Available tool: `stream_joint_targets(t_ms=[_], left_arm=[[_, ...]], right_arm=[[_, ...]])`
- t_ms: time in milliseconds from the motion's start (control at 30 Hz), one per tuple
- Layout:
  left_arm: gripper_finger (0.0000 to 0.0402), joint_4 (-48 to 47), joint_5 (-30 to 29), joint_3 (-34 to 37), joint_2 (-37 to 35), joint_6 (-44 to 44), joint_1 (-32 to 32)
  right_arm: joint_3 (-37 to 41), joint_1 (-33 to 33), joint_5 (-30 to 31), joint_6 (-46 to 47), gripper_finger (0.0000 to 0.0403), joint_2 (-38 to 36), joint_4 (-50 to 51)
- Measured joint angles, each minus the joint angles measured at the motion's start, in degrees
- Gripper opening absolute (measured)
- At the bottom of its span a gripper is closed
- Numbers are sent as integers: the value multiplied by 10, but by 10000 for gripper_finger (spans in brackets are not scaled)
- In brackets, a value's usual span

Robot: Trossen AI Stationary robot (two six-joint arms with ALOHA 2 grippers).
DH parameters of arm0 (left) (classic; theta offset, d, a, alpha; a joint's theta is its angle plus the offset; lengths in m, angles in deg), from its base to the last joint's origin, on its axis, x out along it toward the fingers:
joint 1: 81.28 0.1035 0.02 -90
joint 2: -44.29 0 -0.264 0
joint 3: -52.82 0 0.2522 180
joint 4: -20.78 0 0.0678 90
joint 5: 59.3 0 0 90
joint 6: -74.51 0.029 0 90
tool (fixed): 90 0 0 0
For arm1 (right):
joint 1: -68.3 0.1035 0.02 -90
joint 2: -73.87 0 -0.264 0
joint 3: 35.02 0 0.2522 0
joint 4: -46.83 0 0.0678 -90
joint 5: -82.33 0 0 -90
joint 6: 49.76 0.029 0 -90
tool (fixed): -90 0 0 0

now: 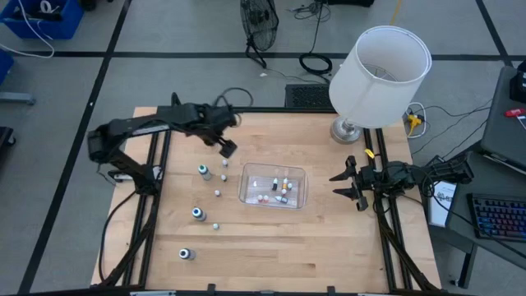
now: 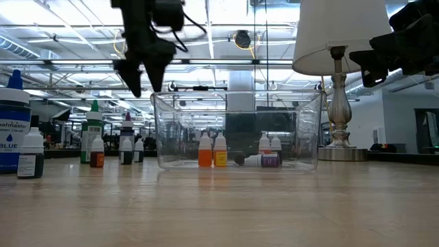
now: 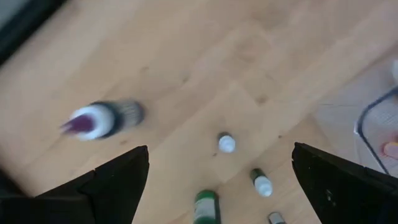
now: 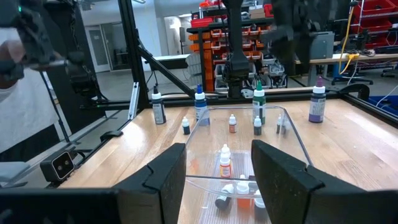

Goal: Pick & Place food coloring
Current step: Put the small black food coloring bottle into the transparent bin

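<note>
Several tiny food coloring bottles stand on their bases on the wooden table left of the clear tub point(image 1: 273, 186): one white-capped point(image 1: 203, 171), another point(image 1: 198, 214), a third near the front point(image 1: 185, 254). More bottles point(image 2: 212, 152) are inside the tub, some upright, some lying down. My left gripper point(image 1: 228, 150) hangs open above the table by the tub's far-left corner, holding nothing. Its wrist view looks down on a purple-capped bottle point(image 3: 99, 119), a white-capped one point(image 3: 227, 143) and a green-capped one point(image 3: 261, 182). My right gripper point(image 1: 339, 184) waits open to the right of the tub.
A lamp with a white shade point(image 1: 380, 74) stands on the table's far-right corner. Larger bottles point(image 2: 14, 130) line the left side in the low view. Bare wood point(image 1: 329, 255) lies in front of the tub. Black frame rails point(image 1: 152, 205) run along both table sides.
</note>
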Motion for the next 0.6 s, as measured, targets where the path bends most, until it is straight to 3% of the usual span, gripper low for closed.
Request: stream_joint_targets(t_ms=[233,600], left_arm=[[390,5,11,0,84,20,-3],[390,25,24,18,136,-25,-55]], right_arm=[[0,0,0,0,169,0,0],[0,0,0,0,169,0,0]])
